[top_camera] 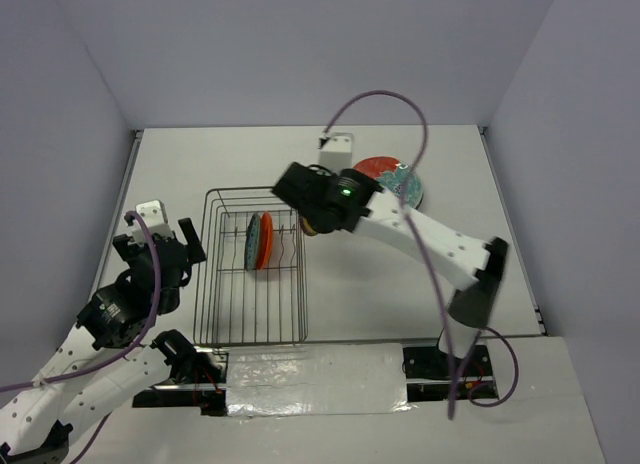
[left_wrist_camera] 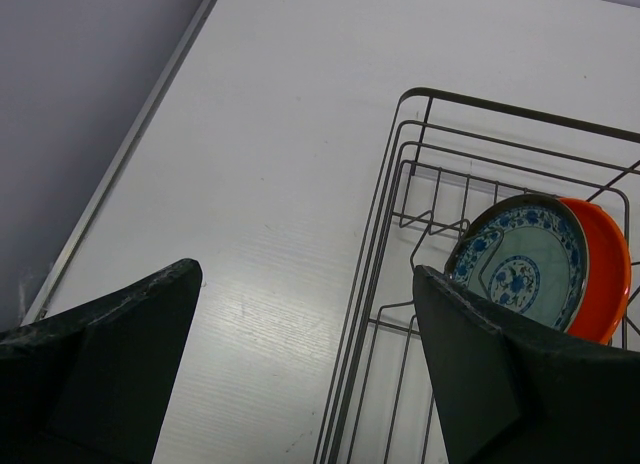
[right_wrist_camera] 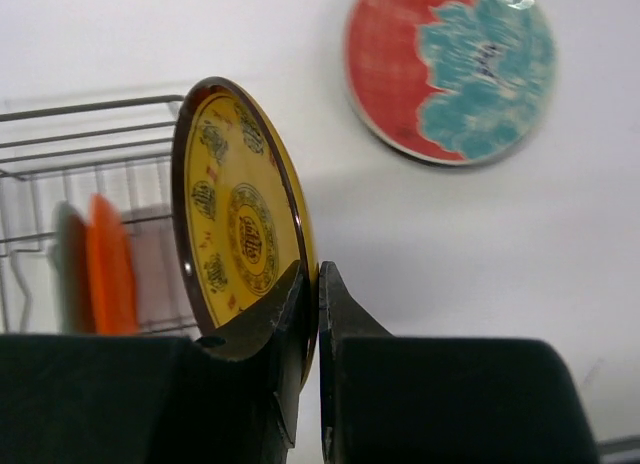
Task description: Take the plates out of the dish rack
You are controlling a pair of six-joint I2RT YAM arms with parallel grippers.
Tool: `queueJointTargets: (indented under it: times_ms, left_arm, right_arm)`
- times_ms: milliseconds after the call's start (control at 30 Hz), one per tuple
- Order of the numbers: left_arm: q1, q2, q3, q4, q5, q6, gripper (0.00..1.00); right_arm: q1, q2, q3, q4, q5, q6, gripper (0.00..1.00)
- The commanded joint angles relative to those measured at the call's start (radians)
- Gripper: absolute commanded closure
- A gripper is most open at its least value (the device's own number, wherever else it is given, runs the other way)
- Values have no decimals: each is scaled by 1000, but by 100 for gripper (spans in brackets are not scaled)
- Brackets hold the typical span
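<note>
My right gripper (right_wrist_camera: 311,269) is shut on the rim of a small yellow plate (right_wrist_camera: 235,214), holding it on edge above the right side of the dish rack (top_camera: 206,264). In the top view that gripper (top_camera: 310,222) hangs by the rack's right rim. Two plates stand upright together in the rack: a teal one with blue floral pattern (left_wrist_camera: 520,274) and an orange one (left_wrist_camera: 605,269) behind it. A red plate with teal flowers (top_camera: 392,179) lies flat on the table, right of the rack. My left gripper (left_wrist_camera: 308,274) stands open and holds nothing, left of the rack.
The rack's wire wall (left_wrist_camera: 385,184) runs just right of my left fingers. A raised table edge (left_wrist_camera: 120,164) lies to the far left. A white block (top_camera: 338,144) sits on my right gripper. Grey walls enclose the table.
</note>
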Motion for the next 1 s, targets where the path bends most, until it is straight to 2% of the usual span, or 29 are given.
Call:
queueJointTargets:
  times_ms: [0,33,67,100,133,167,200,267,300,400,533,633,700,800,833,900,933,967]
  left_arm:
    - [3,2,-2,30,-7,17,1]
    - [3,2,-2,32,-6,19,0]
    - [3,0,-2,33,-4,22,1]
    - [3,2,-3,38,0,26,0]
    - [3,0,-3,41,3,28,0]
    - [3,0,-5,43,2,28,1]
    - [3,3,-5,47,10,33,0]
    - [3,8,-5,47,16,34,0]
    - [3,10,-5,49,17,39,0]
    - [3,10,-7,55,27,45,0]
    - [5,7,-10,60,34,49,0]
    - [5,5,-10,63,40,54,0]
    - [3,2,-11,66,43,56,0]
    - [3,0,-13,69,48,59,1]
    - [3,0,-13,70,50,60,0]
    - [3,-1,-14,70,50,62,0]
    - [3,-3,-11,67,48,60,0]
    - [3,-3,-11,67,48,59,0]
  right_arm:
    - [-65,-269,-322,177,-47,-68,95]
    - [-109,-397,-408,252,-85,-114,95]
    - [-129,-461,-498,403,-169,-140,95]
    - [-152,-524,-666,482,-217,-172,95]
    - [-180,-588,-745,562,-269,-221,95]
    - [-233,-700,-829,716,-325,-243,94]
    - [-261,-748,-985,794,-445,-290,94]
    - [-354,-860,-1129,994,-570,-317,94]
    - [-384,-882,-1237,1026,-654,-305,95]
    - [-501,-922,-1386,1121,-765,-285,95]
    - [-620,-914,-1503,1236,-903,-275,94]
    - [-674,-879,-1565,1342,-995,-283,89]
    - [-692,-833,-1593,1367,-1031,-288,84]
    - [-702,-790,-1599,1368,-1052,-294,58]
    - [-702,-784,-1599,1353,-1052,-297,43]
    - [-700,-787,-1582,1304,-1031,-311,36]
    - [-697,-799,-1571,1211,-1008,-315,32]
    - [-691,-808,-1530,1142,-903,-312,31]
